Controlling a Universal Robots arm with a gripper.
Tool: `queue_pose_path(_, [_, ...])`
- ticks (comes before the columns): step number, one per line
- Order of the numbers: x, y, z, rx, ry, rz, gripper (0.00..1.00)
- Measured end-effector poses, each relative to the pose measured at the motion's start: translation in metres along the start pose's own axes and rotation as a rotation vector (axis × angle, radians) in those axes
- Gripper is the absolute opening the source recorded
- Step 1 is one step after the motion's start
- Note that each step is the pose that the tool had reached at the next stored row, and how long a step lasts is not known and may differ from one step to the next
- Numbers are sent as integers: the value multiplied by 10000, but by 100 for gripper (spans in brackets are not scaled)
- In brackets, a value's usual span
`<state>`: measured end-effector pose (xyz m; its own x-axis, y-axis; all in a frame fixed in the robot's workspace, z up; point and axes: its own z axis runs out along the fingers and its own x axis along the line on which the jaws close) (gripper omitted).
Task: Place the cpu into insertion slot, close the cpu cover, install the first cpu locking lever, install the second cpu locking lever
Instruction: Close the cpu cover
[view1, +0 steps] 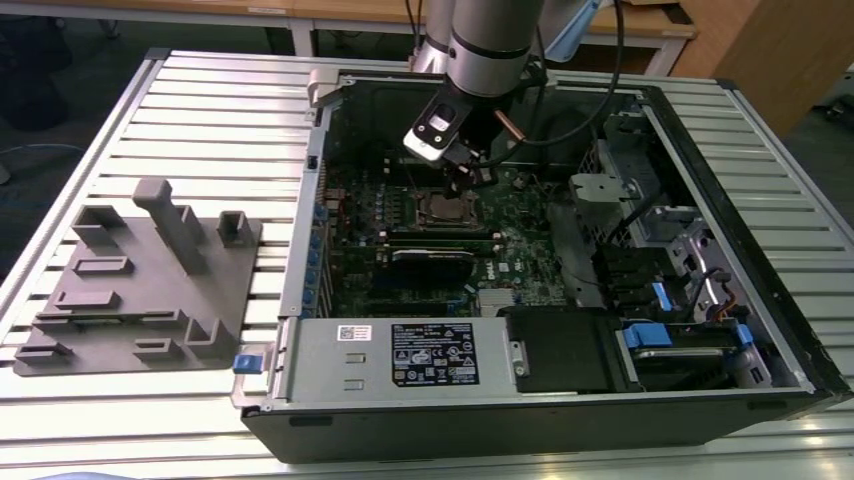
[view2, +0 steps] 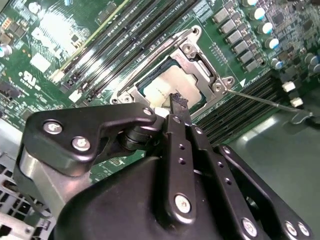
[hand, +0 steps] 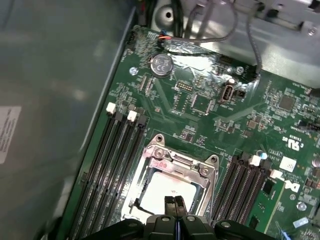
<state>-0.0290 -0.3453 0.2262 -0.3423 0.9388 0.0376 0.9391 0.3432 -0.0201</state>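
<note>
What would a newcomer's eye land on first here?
The arm's hand, closed, reaches into the open computer case right over the cpu, which sits framed by its silver cpu cover. On the exterior view's left, a grey moulded fixture lies on the slatted table.
</note>
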Motion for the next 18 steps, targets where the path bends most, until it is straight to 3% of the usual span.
queue_pose_path(7, [0, 0, 0, 3, -2, -94, 11])
queue_pose_path(18, [0, 0, 3, 60, -16, -1830, 11])
